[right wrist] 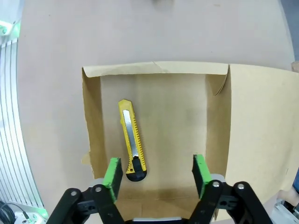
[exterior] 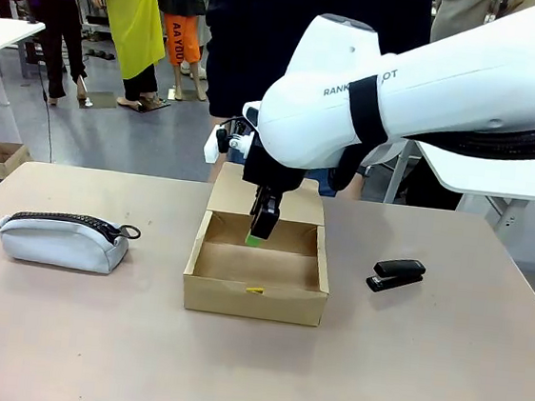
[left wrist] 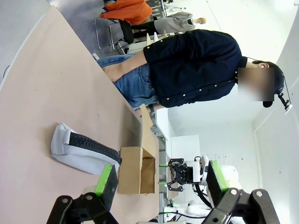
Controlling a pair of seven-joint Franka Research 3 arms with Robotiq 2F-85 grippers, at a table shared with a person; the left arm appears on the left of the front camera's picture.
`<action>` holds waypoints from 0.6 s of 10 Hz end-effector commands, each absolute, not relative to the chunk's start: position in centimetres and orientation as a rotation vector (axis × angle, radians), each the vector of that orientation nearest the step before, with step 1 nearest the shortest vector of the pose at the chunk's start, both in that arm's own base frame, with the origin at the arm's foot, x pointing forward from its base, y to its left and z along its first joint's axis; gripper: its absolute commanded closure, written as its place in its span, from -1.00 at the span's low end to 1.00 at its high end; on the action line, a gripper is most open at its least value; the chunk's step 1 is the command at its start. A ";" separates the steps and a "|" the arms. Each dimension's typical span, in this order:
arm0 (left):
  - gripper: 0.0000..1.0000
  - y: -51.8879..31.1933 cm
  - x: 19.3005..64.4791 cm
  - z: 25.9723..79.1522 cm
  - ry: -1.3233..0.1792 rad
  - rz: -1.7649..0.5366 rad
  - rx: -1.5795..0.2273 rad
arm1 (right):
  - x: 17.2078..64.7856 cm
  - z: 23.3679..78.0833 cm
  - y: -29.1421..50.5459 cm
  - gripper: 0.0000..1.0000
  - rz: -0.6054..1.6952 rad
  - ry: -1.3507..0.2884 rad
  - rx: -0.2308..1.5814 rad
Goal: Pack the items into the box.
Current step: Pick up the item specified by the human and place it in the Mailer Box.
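The right gripper [right wrist: 156,173] is held with its jaws spread and nothing between them, poised above the open box [right wrist: 93,116]. Directly below it the utility knife [right wrist: 131,140] is seen lying flat on the box floor, close along one side wall. The left gripper [left wrist: 162,179] is likewise spread and empty, held well away from the box. The stapler [exterior: 397,274] is found on the table [exterior: 441,372] near the box, outside it and apart from it, so it is judged the item not yet packed. It is expected to be stiff, dense for its size and smooth-shelled (plastic over metal, probably), so slipping is to be guarded against. A hold across its narrow width, near the middle of the body, is advised. The grey pouch [exterior: 62,239] is to be left alone.
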State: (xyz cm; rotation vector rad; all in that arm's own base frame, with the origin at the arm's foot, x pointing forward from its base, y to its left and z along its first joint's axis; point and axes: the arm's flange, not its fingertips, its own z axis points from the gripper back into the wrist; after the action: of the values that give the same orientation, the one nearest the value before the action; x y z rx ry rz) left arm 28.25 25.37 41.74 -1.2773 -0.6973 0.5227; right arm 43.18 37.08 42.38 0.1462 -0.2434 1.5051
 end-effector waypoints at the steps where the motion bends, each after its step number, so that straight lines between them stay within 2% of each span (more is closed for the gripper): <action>1: -1.00 25.3 28.3 41.9 -0.724 0.508 -1.291 | 43.1 42.5 37.0 -1.00 1.498 -0.249 0.130; 4: -1.00 25.3 28.3 41.9 -0.724 0.508 -1.291 | 43.8 42.8 35.6 -1.00 1.421 -0.225 0.112; 5: -1.00 25.3 28.3 41.9 -0.724 0.508 -1.291 | 44.5 43.8 33.2 -1.00 1.303 -0.192 0.092; 6: -1.00 25.3 28.3 41.9 -0.724 0.508 -1.291 | 45.0 45.0 29.3 -1.00 1.175 -0.192 0.150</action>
State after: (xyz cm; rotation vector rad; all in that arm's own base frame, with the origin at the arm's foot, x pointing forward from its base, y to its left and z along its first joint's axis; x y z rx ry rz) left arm 28.24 25.38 41.74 -1.2772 -0.6975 0.5229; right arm 45.42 32.54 43.55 0.1343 -0.2090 1.3087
